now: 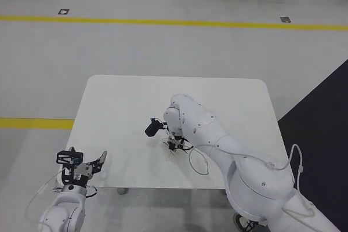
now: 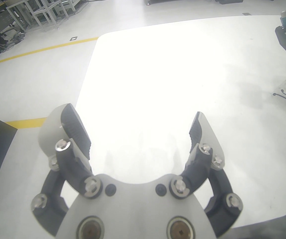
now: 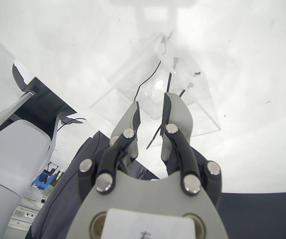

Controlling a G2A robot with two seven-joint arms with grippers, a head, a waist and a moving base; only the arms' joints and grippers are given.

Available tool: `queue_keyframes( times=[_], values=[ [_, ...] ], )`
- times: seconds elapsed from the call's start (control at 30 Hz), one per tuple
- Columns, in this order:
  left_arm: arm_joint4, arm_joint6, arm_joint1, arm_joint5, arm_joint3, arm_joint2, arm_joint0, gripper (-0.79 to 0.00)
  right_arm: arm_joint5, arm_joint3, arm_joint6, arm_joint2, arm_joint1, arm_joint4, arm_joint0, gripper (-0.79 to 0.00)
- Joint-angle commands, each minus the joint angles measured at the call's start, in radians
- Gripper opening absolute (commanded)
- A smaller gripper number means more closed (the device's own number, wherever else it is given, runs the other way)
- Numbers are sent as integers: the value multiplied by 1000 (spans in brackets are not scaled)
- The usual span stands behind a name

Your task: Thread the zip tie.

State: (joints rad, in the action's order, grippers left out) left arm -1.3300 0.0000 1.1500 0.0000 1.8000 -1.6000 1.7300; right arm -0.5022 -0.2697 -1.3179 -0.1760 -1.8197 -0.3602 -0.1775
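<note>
Zip tie lies over the clear stand, between the right gripper's narrowly parted fingers; left gripper, well apart, gapes wide.

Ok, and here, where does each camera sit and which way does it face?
Top view: above the arms, looking down at the white rounded table; white left arm and right arm show.
Left wrist view: on the left arm, facing across the table; its open left tool shows.
Right wrist view: on the right arm, facing down at the clear acrylic plate and black zip tie; right tool shows.
Shared: both wrist views catch that plate.
</note>
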Motion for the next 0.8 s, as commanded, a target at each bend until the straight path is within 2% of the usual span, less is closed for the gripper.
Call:
queue_keyframes(
  times=[0.0,0.13,0.2,0.23,0.4,0.57,0.77],
  values=[
    [0,0,0,0,0,0,0,0,-1,8,1,-2,-5,-4,0,-628],
    [0,0,0,0,0,0,0,0,-1,24,1,-6,-14,-8,-5,-671],
    [0,0,0,0,0,0,0,0,12,37,1,-8,-18,-12,-6,-770],
    [0,0,0,0,0,0,0,0,12,40,2,-9,-20,-12,-7,-785],
    [0,0,0,0,0,0,0,0,16,61,7,-22,-27,-5,-8,-785],
    [0,0,0,0,0,0,0,0,-22,51,22,-45,-25,41,6,-785],
    [0,0,0,0,0,0,0,0,-60,-17,59,-35,21,162,21,-785]
  ],
)
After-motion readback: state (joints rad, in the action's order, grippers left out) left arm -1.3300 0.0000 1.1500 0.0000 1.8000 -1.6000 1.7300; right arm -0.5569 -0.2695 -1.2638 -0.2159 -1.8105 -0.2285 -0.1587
